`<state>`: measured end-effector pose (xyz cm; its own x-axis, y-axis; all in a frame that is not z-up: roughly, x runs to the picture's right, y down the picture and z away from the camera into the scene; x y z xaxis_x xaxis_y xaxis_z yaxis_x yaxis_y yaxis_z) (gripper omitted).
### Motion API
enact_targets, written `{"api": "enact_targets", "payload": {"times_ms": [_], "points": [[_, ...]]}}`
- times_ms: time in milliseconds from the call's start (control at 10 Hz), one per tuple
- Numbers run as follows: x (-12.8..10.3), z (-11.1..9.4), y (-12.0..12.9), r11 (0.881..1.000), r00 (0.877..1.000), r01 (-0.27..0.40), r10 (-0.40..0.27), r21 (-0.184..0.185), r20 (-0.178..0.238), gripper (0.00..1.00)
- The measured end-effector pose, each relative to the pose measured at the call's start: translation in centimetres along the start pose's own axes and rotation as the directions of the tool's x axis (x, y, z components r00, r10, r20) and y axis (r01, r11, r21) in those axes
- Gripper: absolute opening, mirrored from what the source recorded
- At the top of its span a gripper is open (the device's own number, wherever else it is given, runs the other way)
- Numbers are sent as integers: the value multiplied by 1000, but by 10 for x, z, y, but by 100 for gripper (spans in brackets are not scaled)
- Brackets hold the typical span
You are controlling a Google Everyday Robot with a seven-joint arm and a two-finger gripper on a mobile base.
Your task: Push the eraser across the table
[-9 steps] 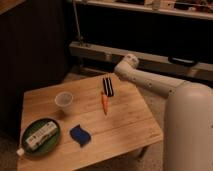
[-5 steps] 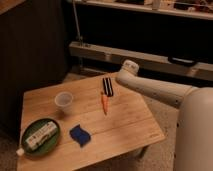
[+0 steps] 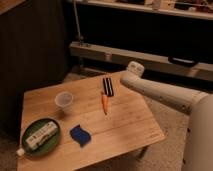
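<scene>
The eraser [image 3: 107, 86], a small black block with a pale lengthwise stripe, lies on the far side of the light wooden table [image 3: 125, 125]. An orange carrot [image 3: 104, 102] lies just in front of it. My gripper [image 3: 131, 70] is at the end of the white arm [image 3: 165, 94], which reaches in from the right. It hovers at the table's far right edge, a short way right of the eraser and apart from it.
A clear plastic cup [image 3: 63, 99] stands left of the carrot. A green plate [image 3: 26, 129] with a white bottle [image 3: 39, 135] sits at the front left. A blue wavy sponge [image 3: 80, 133] lies near the front. A dark shelf unit stands behind the table.
The arm has shifted slightly right. The eraser, carrot and other objects have not moved.
</scene>
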<state>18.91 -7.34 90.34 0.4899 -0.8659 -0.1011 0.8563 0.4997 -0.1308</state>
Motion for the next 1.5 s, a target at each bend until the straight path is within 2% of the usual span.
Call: {"api": "enact_targets", "payload": {"times_ms": [100,200,300,400,500,600,700,800,900,1000,1100,1200,1300,1400,1500], "points": [[0,4,4,991,991,-131,131,-3,31,0],[1,7,9,972,970,-236,236,-11,53,0],[3,11,16,934,930,-357,357,-22,81,0],[4,14,20,887,880,-460,461,-33,112,0],[6,18,24,812,800,-581,581,-44,153,0],[8,21,29,741,723,-670,666,-47,185,0],[10,23,31,649,624,-759,746,-45,230,0],[10,25,30,531,497,-846,819,-48,287,0],[10,27,29,449,408,-892,853,-58,327,0],[6,31,20,370,320,-927,870,-67,376,0],[1,34,1,331,272,-940,870,-79,412,0],[-5,37,-16,334,270,-939,860,-77,433,0],[-9,39,-36,366,302,-928,841,-62,449,0],[-18,43,-66,453,387,-890,802,-41,455,0],[-23,44,-85,536,469,-844,761,-27,449,0]]}}
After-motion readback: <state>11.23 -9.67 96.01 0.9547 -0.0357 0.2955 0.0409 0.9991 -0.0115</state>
